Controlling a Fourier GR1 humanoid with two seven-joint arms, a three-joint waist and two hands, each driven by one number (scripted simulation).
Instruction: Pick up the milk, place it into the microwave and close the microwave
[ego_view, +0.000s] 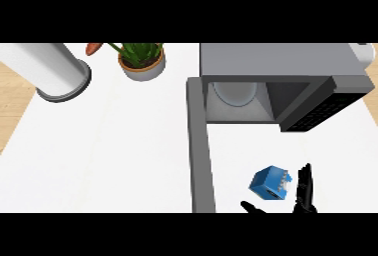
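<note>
1. Right black hand (304, 187) low over the white counter (111, 150); fingers straight and apart, holding nothing.
2. Small blue milk carton (270, 183) sits just left of the fingers, between them and the thumb.
3. Grey box microwave (277, 80) stands ahead of the hand, door (200, 145) swung open.
4. Advice: curl fingers and thumb squarely round the carton before lifting.

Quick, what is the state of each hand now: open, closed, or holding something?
Right hand: open, fingers straight beside the blue milk carton, not curled round it.
Left hand: not in view.
</note>
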